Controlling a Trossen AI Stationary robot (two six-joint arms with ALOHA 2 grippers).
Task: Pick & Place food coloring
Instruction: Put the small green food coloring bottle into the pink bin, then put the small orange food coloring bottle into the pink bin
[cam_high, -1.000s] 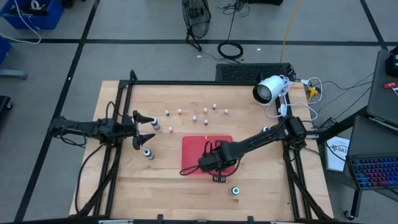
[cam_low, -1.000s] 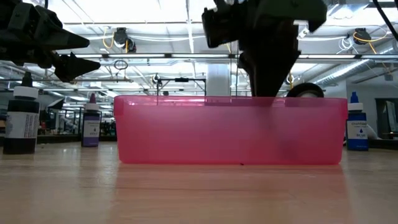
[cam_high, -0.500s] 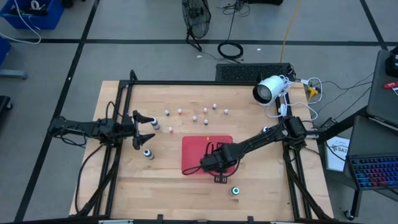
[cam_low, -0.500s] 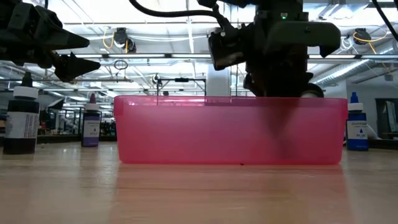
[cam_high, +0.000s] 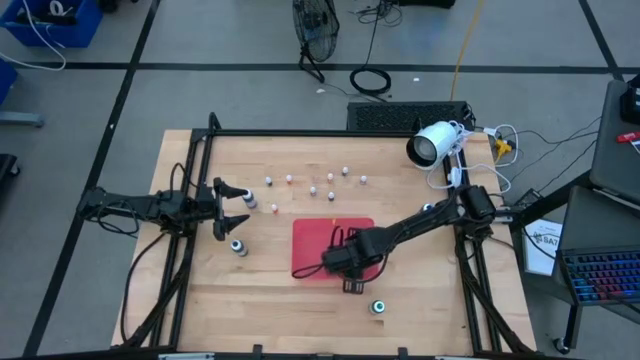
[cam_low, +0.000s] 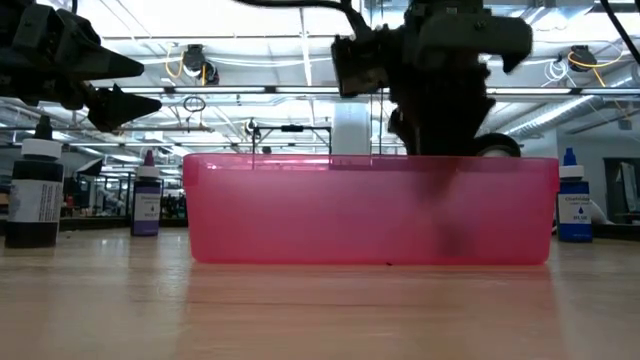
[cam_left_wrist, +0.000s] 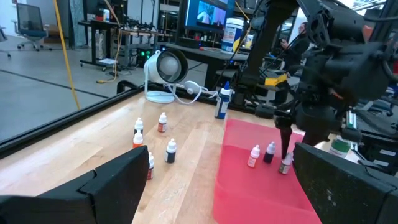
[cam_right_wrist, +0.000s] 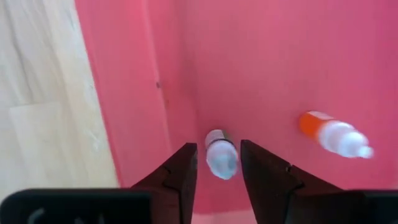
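Observation:
The red tray (cam_high: 312, 243) lies at mid-table. My right gripper (cam_right_wrist: 219, 169) points down into its near right corner, open, with one finger on either side of a small whitish-capped bottle (cam_right_wrist: 221, 155) that stands on the tray floor. An orange-tipped bottle (cam_right_wrist: 333, 134) and a dark one (cam_left_wrist: 269, 152) stand in the tray beside it. Several tiny bottles (cam_high: 312, 182) stand on the wood beyond the tray. My left gripper (cam_high: 230, 205) waits open and level at the table's left.
A grey bottle (cam_high: 238, 246) stands left of the tray, and a green-capped one (cam_high: 379, 307) stands near the front edge. A blue bottle (cam_left_wrist: 221, 102) and a white camera (cam_high: 432, 145) are at the back right. Bare wood lies in front of the tray.
My right gripper has tipped a little over the tray's near right corner while staying in place. The tray and the bottles on the table have not moved.

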